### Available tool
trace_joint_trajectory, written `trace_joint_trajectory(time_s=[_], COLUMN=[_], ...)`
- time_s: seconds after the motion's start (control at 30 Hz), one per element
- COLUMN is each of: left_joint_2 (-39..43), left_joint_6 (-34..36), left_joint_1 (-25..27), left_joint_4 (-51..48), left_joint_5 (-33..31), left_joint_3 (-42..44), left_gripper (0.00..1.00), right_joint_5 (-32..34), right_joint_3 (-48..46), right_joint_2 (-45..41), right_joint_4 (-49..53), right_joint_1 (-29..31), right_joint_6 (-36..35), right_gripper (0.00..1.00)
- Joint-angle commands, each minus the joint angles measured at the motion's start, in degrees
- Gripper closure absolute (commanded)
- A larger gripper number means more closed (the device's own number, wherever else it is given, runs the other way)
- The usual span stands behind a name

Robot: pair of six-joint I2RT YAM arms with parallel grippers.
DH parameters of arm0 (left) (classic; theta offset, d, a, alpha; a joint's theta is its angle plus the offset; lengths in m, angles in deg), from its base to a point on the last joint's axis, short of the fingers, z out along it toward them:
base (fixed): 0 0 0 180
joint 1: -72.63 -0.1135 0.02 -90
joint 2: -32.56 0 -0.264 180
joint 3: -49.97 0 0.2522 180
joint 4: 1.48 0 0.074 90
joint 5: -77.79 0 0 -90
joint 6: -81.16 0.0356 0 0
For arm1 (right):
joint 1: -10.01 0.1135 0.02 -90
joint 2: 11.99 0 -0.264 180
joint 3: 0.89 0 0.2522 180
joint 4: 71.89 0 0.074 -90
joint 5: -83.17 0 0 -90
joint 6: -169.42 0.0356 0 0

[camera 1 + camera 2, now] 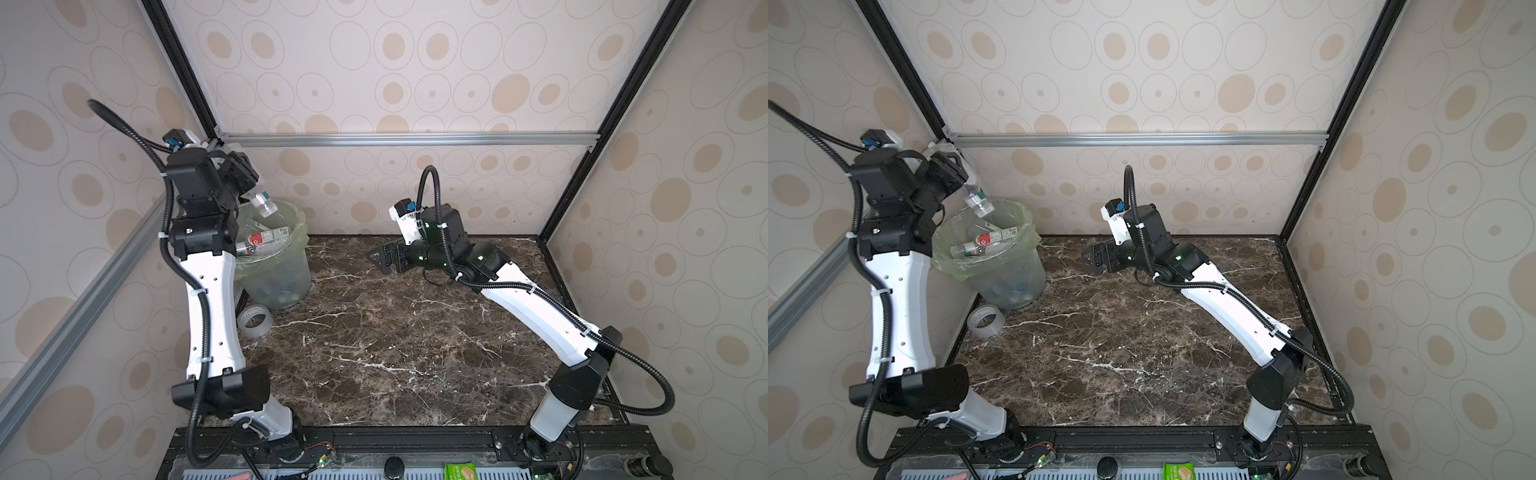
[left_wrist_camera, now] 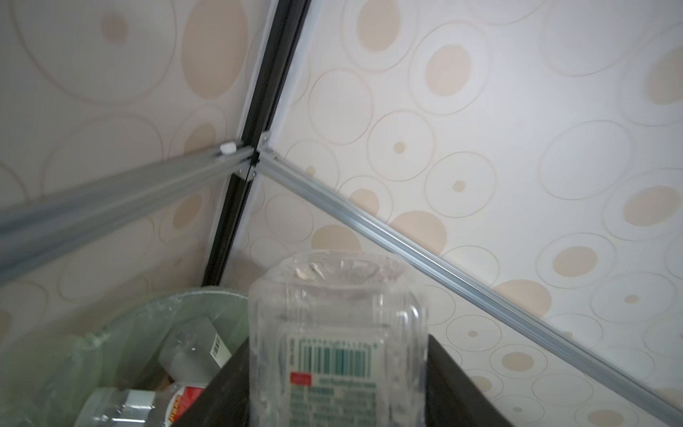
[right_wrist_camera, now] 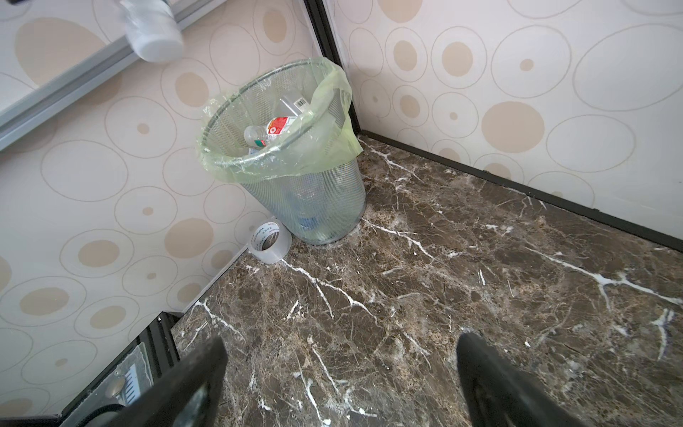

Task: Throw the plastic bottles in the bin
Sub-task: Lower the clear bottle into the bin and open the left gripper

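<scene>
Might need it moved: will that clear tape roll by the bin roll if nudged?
Probably not. The clear tape roll rests flat on its side, so a nudge shouldn't roll or topple it. It looks stiff and light; the smooth marble tabletop may let it slide.

This is a robot test booth, a lab rig rather than a lived-in room: wallpapered panels hang on aluminium rails and black posts, boxing in a marble-look tabletop, with the left arm and right arm bolted to a black mounting rail amid bare wiring.
</scene>
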Motion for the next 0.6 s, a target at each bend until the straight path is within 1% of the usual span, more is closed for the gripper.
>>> trace_joint_trajectory(time_s=[0.0,0.07,0.1,0.3,0.47,0.57], left_joint_2=[-7.3,-7.3,-6.6,-4.2,-2.6,-1.0], left_joint_6=[1.6,2.3,2.3,1.8,2.7,2.6], left_joint_1=[-0.2,0.9,1.2,3.8,5.9,7.2], left_joint_4=[-10.0,-11.2,-10.7,-10.3,-10.2,-8.1], left_joint_5=[0.5,-1.0,-1.1,-0.7,-2.4,-2.7], left_joint_3=[-4.2,-6.4,-6.7,-9.0,-6.5,-3.2], left_gripper=[0.17,0.02,0.01,0.01,0.01,0.01], right_joint_5=[-0.6,-0.5,-0.5,-1.6,-1.7,-1.3], right_joint_3=[-0.7,-0.9,-1.0,-1.5,-2.0,-2.3], right_joint_2=[0.2,0.3,0.3,0.9,0.4,0.0], right_joint_4=[-0.6,-0.5,-0.5,-1.5,-1.6,-1.4], right_joint_1=[0.3,0.3,0.3,0.3,0.3,0.3], right_joint_6=[0.0,-0.1,0.0,1.6,2.1,2.0], right_gripper=[0.00,0.00,0.00,0.00,0.00,0.00])
